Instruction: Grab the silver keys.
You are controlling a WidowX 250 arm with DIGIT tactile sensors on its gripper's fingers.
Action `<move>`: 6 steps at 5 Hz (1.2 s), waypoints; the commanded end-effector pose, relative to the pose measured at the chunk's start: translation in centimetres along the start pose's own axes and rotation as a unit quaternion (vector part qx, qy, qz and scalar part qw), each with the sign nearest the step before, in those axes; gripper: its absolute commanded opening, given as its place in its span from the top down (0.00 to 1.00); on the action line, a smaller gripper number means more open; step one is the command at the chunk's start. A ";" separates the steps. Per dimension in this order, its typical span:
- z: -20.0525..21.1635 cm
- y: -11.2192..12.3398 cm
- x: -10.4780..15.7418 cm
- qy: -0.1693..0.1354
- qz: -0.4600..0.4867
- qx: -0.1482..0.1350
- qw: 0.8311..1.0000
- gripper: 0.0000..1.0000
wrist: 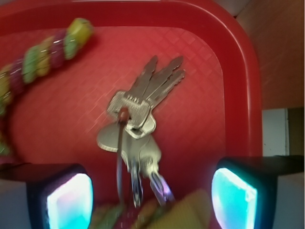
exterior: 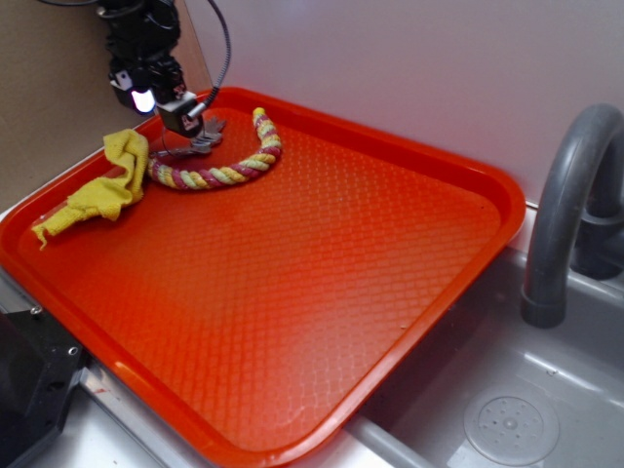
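Silver keys (wrist: pixel 138 119) lie flat on the red tray (wrist: pixel 238 71) between the spread pincer (wrist: pixel 151 193), so its pads may slide off or snag the rope (wrist: pixel 47 52).

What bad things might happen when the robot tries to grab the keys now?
The open hand hangs over the silver keys, which lie flat and fanned out, so its fingers may slide off them. The yellow cloth and the braided rope lie close by, so it might pinch one of those too.
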State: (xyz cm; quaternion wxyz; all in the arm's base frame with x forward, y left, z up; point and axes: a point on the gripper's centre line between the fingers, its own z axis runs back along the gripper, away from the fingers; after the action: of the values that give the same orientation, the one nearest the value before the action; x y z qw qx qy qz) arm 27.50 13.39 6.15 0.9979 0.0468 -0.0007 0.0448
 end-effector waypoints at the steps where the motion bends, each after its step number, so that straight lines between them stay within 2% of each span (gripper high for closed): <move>1: -0.3 -0.2 1.7 -0.022 0.000 0.056 0.998 1.00; 3: 0.3 -0.2 1.4 -0.007 -0.001 0.055 0.998 1.00; 4: 5.4 -0.4 0.6 -0.013 0.019 0.010 1.000 1.00; 5: 10.5 -2.1 -2.8 -0.063 -0.002 -0.102 0.993 1.00; 6: 16.0 -6.5 -7.3 -0.052 0.006 -0.084 0.995 1.00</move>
State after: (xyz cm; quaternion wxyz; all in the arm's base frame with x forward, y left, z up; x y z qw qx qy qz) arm 21.01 4.36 20.90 0.9969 -0.0425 -0.0405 0.0518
